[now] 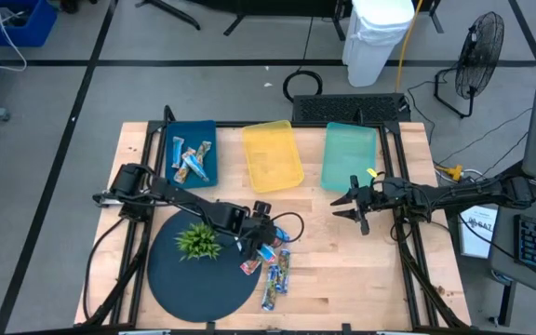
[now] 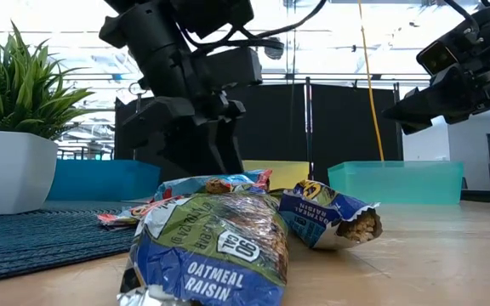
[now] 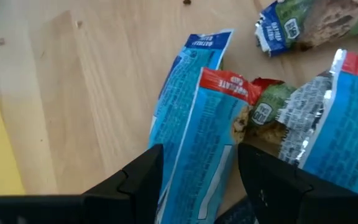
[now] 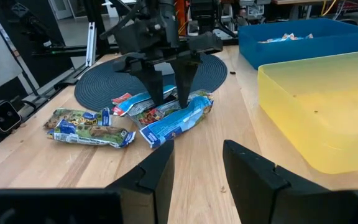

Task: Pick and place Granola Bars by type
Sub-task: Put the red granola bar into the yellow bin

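Several Granola Bars (image 1: 270,265) lie in a loose pile on the wood at the round dark mat's edge. They are light blue ones with red ends and brown-green ones (image 4: 89,127). More bars (image 1: 192,160) lie in the blue tray. My left gripper (image 1: 261,244) is open and points down into the pile. Its fingers straddle a light blue bar with a red end (image 3: 204,143), which lies on top of another light blue bar (image 3: 191,62). My right gripper (image 1: 347,207) is open and hovers near the teal tray, holding nothing. My left gripper comes from above, pointing down, with one finger (image 3: 138,177) on each long side of the light blue bar near its middle (image 3: 194,174), lying across it. The bar rests flat on the pile. Whether the fingers touch it, I cannot tell.
A blue tray (image 1: 170,140), a yellow tray (image 1: 273,156) and a teal tray (image 1: 350,154) stand in a row along the far side. A small potted plant (image 1: 198,242) stands on the round dark mat (image 1: 203,284). There is bare wood between the pile and the trays.
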`<state>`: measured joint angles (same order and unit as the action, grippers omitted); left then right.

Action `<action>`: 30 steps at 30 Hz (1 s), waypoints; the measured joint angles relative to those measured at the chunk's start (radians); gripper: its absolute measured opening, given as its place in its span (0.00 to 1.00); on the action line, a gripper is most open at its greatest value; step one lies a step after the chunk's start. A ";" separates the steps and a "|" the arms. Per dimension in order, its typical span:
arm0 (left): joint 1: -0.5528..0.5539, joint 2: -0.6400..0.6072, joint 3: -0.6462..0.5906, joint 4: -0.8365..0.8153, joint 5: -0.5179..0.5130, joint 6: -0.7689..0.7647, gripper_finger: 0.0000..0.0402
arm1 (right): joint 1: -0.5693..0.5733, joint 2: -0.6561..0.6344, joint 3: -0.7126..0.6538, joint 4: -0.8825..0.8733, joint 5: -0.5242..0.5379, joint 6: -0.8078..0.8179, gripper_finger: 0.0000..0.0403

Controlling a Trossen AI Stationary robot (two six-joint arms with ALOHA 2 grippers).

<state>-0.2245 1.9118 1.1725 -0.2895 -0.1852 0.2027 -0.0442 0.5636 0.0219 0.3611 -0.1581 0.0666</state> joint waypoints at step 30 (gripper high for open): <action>-0.044 -0.202 -0.001 0.014 -0.026 0.075 0.02 | 0.000 0.017 0.000 0.002 0.002 0.000 0.32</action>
<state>-0.2682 1.7099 1.1717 -0.2752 -0.2114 0.2775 -0.0442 0.5805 0.0219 0.3633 -0.1557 0.0669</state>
